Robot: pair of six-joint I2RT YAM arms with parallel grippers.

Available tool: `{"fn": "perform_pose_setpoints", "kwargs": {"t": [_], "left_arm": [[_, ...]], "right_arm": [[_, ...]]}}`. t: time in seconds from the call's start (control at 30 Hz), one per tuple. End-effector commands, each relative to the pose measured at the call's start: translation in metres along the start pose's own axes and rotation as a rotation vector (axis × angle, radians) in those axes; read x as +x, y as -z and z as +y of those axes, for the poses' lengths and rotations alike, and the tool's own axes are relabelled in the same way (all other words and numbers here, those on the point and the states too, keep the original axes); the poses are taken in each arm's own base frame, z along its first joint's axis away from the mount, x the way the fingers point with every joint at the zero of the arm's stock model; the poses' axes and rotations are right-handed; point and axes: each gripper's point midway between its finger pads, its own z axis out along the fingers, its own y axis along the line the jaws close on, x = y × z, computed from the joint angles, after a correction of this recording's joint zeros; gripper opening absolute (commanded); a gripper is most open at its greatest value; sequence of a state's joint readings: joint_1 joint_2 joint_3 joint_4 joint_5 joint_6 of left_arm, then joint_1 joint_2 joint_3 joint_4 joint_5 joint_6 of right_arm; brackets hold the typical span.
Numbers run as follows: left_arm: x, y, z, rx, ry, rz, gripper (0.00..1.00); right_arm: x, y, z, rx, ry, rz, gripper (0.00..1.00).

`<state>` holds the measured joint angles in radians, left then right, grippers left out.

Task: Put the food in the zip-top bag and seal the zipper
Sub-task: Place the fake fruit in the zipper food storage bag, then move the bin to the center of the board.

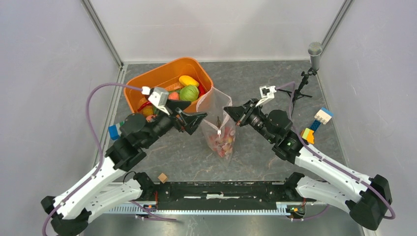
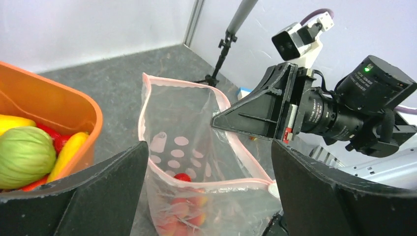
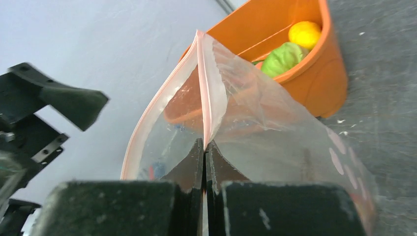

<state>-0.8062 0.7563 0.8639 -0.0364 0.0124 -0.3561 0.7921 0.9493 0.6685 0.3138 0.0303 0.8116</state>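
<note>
The zip-top bag (image 1: 214,105) stands upright at mid-table with its mouth gaping. My right gripper (image 1: 231,112) is shut on the bag's right rim, and in the right wrist view its jaws (image 3: 204,147) pinch the pink zipper (image 3: 200,88). My left gripper (image 1: 196,120) hangs open just left of the bag. In the left wrist view its fingers (image 2: 209,196) stand wide, with the zipper (image 2: 231,184) showing between them. Red and orange food (image 2: 182,177) lies in the bag's bottom. A green cabbage (image 1: 189,92) and a yellow piece (image 1: 189,80) lie in the tub.
The orange tub (image 1: 147,81) with more food sits behind and left of the bag. A microphone stand (image 1: 312,54) rises at the back right. Coloured blocks (image 1: 322,117) lie at the right, a blue block (image 1: 114,132) at the left, and a small wooden cube (image 1: 162,177) near the front rail.
</note>
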Motion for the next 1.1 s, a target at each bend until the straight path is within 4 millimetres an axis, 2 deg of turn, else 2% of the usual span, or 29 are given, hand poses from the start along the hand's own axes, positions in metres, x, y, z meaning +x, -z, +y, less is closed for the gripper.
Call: {"fn": "perform_pose_setpoints", "kwargs": {"t": [0.0,0.2,0.3,0.37,0.43,0.57,0.6,0.67,0.77,0.83,0.9,1.0,1.07], "left_arm": [[-0.015,0.017,0.013,-0.073,-0.098,-0.022,1.00],[-0.010,0.017,0.062,-0.337,-0.198,0.053,1.00],[-0.004,0.003,0.080,-0.406,-0.247,0.112,1.00],[-0.001,-0.010,0.095,-0.441,-0.253,0.161,1.00],[0.004,-0.024,0.113,-0.449,-0.220,0.215,1.00],[0.012,-0.045,0.169,-0.519,-0.106,0.297,1.00],[0.012,-0.047,0.182,-0.547,-0.099,0.309,1.00],[0.025,-0.049,0.208,-0.610,-0.076,0.368,1.00],[0.043,-0.037,0.240,-0.752,-0.082,0.460,1.00],[0.061,-0.026,0.250,-0.799,-0.095,0.542,1.00],[0.081,-0.013,0.252,-0.816,-0.089,0.623,1.00],[0.111,0.003,0.242,-0.775,-0.067,0.742,1.00],[0.128,0.008,0.227,-0.711,-0.063,0.819,1.00]], "right_arm": [[-0.048,0.011,0.003,0.092,0.114,-0.125,0.00],[-0.086,0.042,0.003,0.169,0.240,-0.216,0.00],[-0.087,0.048,0.005,0.172,0.283,-0.196,0.00],[-0.081,0.046,0.005,0.161,0.296,-0.166,0.00],[-0.065,0.043,-0.001,0.159,0.304,-0.104,0.00],[-0.032,0.035,-0.012,0.133,0.283,-0.005,0.00],[-0.025,0.034,-0.013,0.127,0.277,0.016,0.00],[-0.019,0.030,-0.014,0.110,0.268,0.029,0.00],[-0.012,0.030,-0.016,0.106,0.266,0.049,0.00],[-0.011,0.030,-0.018,0.108,0.270,0.051,0.00],[-0.010,0.032,-0.019,0.109,0.273,0.050,0.00],[-0.011,0.033,-0.020,0.113,0.276,0.045,0.00],[-0.012,0.033,-0.020,0.114,0.279,0.041,0.00]]}}
